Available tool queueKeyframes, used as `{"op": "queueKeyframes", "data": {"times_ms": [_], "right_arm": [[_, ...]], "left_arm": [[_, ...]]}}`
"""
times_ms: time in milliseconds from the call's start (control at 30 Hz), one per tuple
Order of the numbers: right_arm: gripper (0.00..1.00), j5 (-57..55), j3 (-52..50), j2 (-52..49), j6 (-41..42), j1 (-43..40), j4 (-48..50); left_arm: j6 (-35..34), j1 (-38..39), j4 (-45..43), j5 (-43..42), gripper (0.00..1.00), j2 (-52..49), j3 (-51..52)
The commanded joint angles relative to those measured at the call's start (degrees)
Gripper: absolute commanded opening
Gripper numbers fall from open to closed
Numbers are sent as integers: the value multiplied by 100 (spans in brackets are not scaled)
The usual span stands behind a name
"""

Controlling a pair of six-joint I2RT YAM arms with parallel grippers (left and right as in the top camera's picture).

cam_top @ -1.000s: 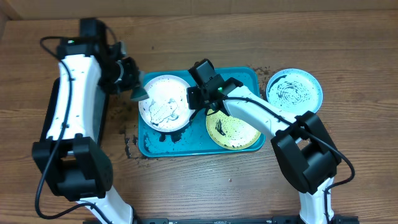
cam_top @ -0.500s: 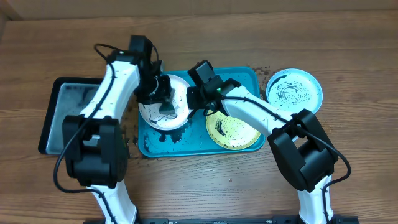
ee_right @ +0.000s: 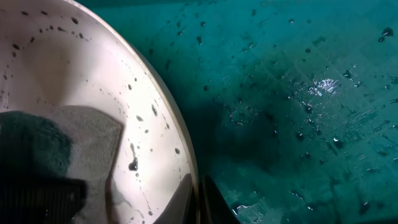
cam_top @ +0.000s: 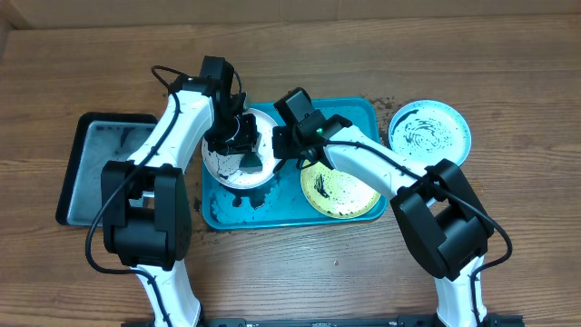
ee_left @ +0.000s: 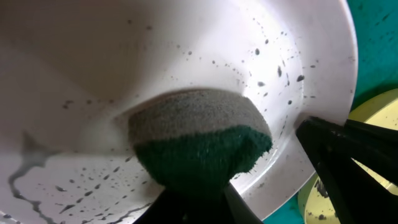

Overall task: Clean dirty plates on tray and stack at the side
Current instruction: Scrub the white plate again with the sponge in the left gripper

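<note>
left end effector [cam_top: 243,154] presses a clamped sponge [ee_left: 199,143] onto the white plate [cam_top: 221,170] beneath it in the tray [cam_top: 354,118]; right end effector [ee_right: 199,199] pinches its rim, a grip clear only from the right wrist.

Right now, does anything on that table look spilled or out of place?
Yes. Dark crumbs lie scattered on the wooden table beside the left edge of the large teal plastic tray. A smeared light blue round plate sits outside the tray.

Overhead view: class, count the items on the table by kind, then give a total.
Plates: 3 - white plate, yellow-green plate, light blue plate
Trays: 2 - teal tray, black tray
Sponges: 1 - green sponge
Total: 6
</note>
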State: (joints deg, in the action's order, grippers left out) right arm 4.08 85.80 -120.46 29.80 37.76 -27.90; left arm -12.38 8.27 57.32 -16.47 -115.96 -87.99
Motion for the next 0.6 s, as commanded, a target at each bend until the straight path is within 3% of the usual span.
{"op": "queueKeyframes", "data": {"times_ms": [0,167,333,567], "right_arm": [[4,7,-13,-11,46,13,33],[4,7,-13,-11,46,13,33],[4,7,-13,-11,46,13,33],[4,7,-13,-11,46,13,42]], "left_arm": [[37,22,-17,39,26,-92,48],[37,39,-13,39,29,-92,52],[37,39,7,37,19,-92,52],[37,44,-46,39,17,-94,208]]}}
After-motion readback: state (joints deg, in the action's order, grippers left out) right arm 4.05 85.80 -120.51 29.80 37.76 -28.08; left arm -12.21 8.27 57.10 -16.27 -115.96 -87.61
